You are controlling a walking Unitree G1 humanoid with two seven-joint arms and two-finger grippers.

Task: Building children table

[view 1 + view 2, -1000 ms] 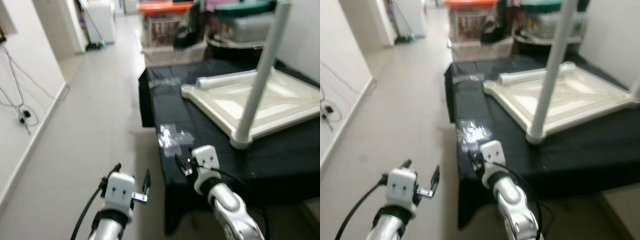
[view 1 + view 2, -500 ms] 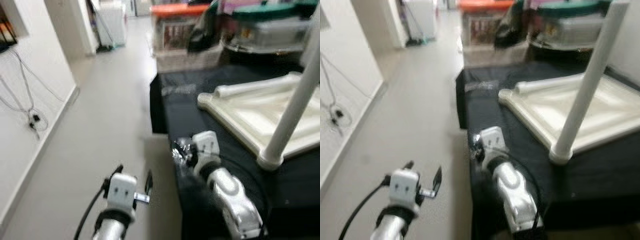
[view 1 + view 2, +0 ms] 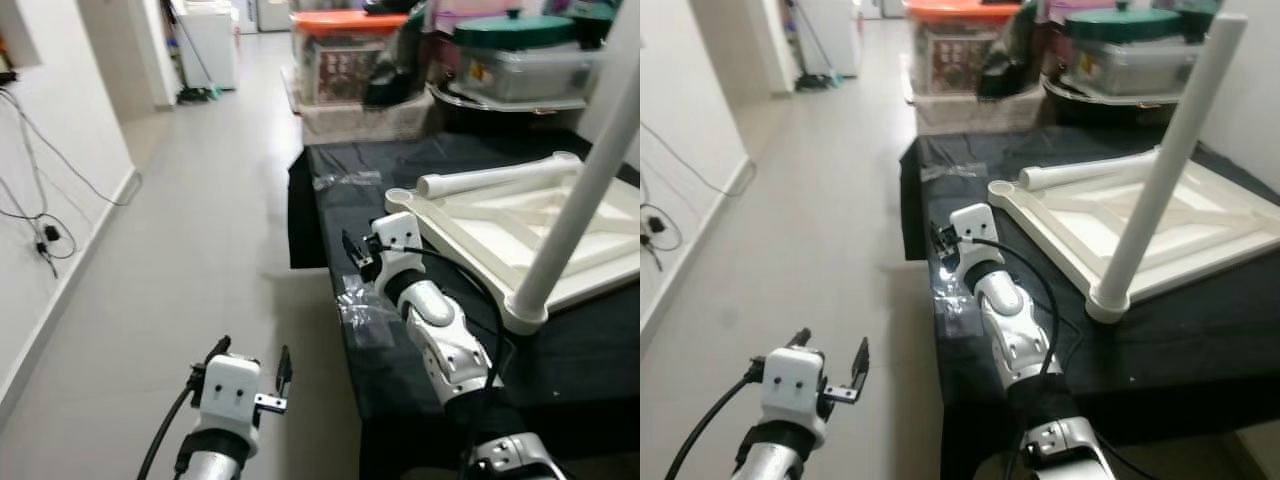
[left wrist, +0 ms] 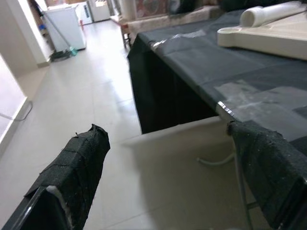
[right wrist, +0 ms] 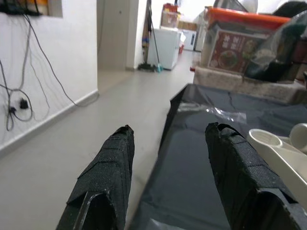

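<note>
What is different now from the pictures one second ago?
The right gripper has reached forward over the black cloth, past the clear tape, toward the corner of the upside-down white table. It holds nothing. The left gripper still hangs open above the floor. The table and tape stayed put.

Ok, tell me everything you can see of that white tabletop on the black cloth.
The white tabletop lies upside down on the black cloth, showing a ribbed plastic-looking underside and round corner sockets. One white leg stands upright in the near corner socket; another leg lies loose along its far edge. The right gripper hovers beside its left corner, not touching.
</note>
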